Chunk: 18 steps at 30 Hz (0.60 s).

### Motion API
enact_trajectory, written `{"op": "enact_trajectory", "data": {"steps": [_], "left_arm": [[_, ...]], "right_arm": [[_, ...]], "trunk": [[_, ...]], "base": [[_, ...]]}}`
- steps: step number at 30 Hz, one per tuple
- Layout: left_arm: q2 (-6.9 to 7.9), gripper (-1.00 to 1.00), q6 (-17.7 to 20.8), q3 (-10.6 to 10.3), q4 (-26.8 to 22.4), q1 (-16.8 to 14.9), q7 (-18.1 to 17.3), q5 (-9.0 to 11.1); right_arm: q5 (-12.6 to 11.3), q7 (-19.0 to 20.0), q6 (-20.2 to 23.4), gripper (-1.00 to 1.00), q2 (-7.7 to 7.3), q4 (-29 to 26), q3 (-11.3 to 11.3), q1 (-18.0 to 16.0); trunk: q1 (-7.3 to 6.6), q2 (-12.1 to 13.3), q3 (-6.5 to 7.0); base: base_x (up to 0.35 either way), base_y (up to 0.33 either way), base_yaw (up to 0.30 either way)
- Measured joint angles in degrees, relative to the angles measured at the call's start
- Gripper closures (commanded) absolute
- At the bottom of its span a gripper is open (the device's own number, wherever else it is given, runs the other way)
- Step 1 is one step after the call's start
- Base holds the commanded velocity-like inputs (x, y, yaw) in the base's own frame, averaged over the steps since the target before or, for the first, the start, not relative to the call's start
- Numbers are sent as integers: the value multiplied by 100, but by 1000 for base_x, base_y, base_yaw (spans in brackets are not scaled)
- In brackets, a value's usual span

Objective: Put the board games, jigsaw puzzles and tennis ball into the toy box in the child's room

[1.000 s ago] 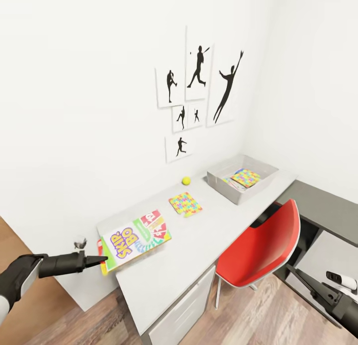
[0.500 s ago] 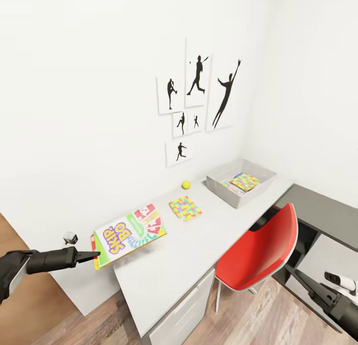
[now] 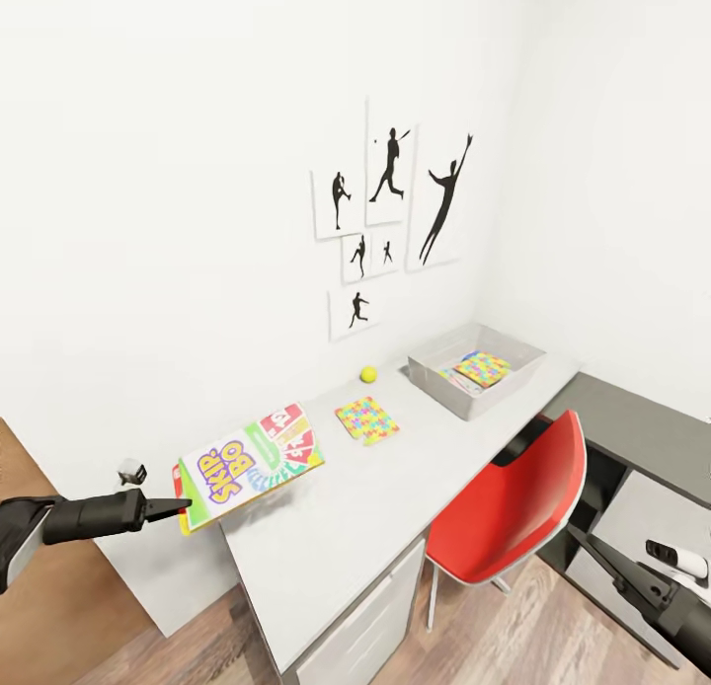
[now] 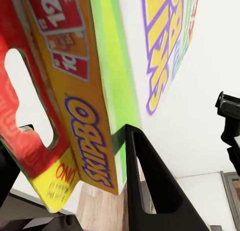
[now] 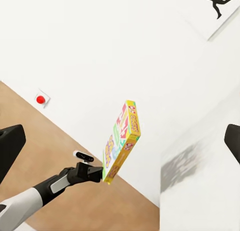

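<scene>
Over the table's (image 3: 395,488) near-left corner | left gripper (image 3: 178,507) clamped on flat glossy board game (image 3: 247,465), now lifted, still overlapping the top | right gripper (image 3: 592,552) fingers apart, empty.

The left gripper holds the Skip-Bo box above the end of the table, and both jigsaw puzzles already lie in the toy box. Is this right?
Not quite. In the head view one jigsaw puzzle lies in the toy box; the other puzzle lies on the table. The left gripper does hold the Skip-Bo box.

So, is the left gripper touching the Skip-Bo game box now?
Touching. In the left wrist view the black fingers clamp the edge of the Skip-Bo box; in the head view the left gripper holds it lifted at the table end.
</scene>
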Motion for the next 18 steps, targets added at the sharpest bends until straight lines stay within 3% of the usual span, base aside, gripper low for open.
{"op": "enact_trajectory", "data": {"steps": [8, 18], "left_arm": [[-1, 100, 18, 0, -2, 1, 0, 0], [-10, 100, 86, -24, -177, 2, -1, -3]], "right_arm": [[0, 0, 0, -100, 4, 0, 5, 0], [0, 55, 7, -100, 0, 0, -24, 0]], "trunk": [[-176, 322, 219], [-177, 324, 314]], "base": [[0, 0, -76], [0, 0, -86]]}}
